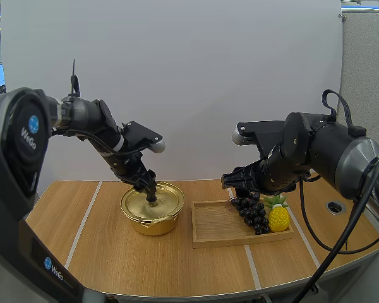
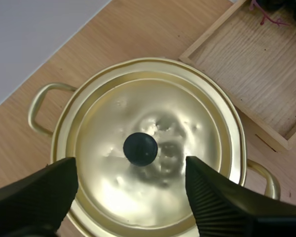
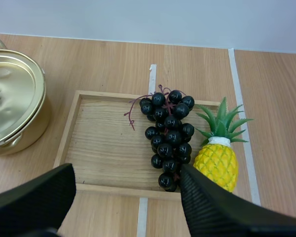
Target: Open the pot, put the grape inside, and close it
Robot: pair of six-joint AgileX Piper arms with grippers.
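A gold pot (image 1: 153,218) stands on the table with its gold lid (image 2: 153,148) on, a black knob (image 2: 140,148) at the lid's centre. My left gripper (image 1: 151,193) hangs open just over the knob, one finger (image 2: 39,190) on each side of it. A bunch of dark grapes (image 3: 168,137) lies in the wooden tray (image 3: 103,148), beside a yellow toy pineapple (image 3: 216,160). My right gripper (image 1: 235,182) is open above the tray's near edge, close to the grapes (image 1: 252,213), with nothing between its fingers (image 3: 212,205).
The tray (image 1: 218,224) sits directly right of the pot, a narrow gap between them. White tape lines run across the wooden table (image 1: 114,252). A round cable hole (image 1: 335,206) lies at the table's far right.
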